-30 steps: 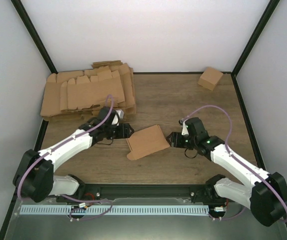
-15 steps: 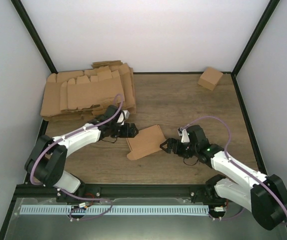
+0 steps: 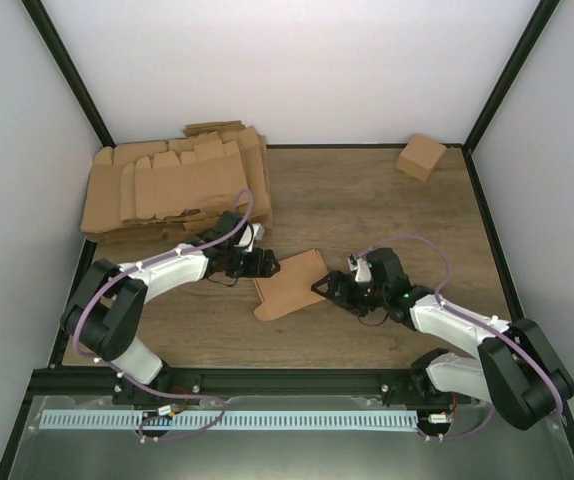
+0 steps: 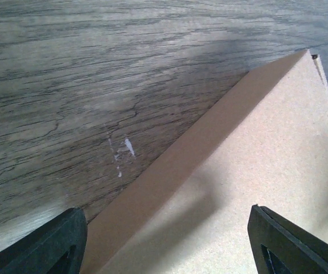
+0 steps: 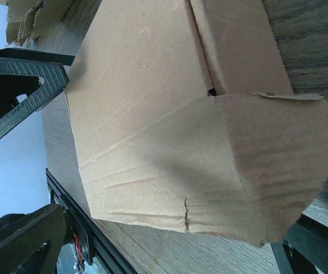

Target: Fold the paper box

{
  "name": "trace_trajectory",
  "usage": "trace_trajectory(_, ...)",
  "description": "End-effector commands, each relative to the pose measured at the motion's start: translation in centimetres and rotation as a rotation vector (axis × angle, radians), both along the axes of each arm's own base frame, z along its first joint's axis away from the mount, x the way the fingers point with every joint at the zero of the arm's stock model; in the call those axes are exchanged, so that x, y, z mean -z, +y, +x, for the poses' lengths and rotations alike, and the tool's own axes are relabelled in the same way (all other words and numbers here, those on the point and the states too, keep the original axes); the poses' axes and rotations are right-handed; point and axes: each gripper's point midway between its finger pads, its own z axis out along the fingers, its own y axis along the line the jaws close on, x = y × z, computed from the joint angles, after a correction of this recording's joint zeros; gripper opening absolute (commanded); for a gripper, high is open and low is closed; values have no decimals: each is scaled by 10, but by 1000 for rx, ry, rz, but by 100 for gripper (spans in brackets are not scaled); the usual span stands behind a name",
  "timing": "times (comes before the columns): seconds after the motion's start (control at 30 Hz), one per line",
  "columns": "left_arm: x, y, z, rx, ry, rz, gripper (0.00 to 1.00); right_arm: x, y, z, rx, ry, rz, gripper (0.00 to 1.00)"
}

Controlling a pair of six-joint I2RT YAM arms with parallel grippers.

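- Top external: The paper box [image 3: 292,283] lies near the middle of the desk [image 3: 367,200], a little toward 6 o'clock. It is a partly flattened carton, its length running from 8 to 2 o'clock. The left fingers [image 3: 262,263] sit at its 10 o'clock corner and the right fingers [image 3: 325,288] at its 3 o'clock edge. Both are just beside the cardboard, and contact cannot be told from here. The pile of cardboard blanks [image 3: 172,185] at 10 o'clock and the small cube-like carton [image 3: 421,156] at 1 o'clock lie well apart from it.
- Left wrist: The left fingers [image 4: 61,228] stand wide apart at 7 and 5 o'clock with nothing clamped. The box's flat panel [image 4: 255,171] fills the space between them.
- Right wrist: The right fingers [image 5: 44,220] are spread wide at 7 and 5 o'clock, astride the box's near end without gripping it. The end flap [image 5: 267,165] bows outward in a curve, and a short crack [image 5: 186,210] marks the panel below it.
- Step in hand, as I judge it: closing the carton's end, with both arms positioned but neither holding. The next move calls for one pair of fingers to steady the body while the other presses the bowed flap inward along its crease, gently, given the crack.
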Motion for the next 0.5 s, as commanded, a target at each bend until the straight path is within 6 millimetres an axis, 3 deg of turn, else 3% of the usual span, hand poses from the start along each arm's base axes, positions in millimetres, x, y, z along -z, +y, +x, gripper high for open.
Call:
trace_trajectory(0.0, -8, -8, -2, 30, -7, -58, 80, -10, 6, 9, 4, -28, 40, 100)
trace_trajectory(0.27, -9, -14, -35, 24, 77, -175, 79, -7, 13, 21, -24, -43, 22, 100)
trace_trajectory(0.47, -16, -21, -66, 6, 104, -198, 79, -8, 18, 41, -43, -93, -31, 100)
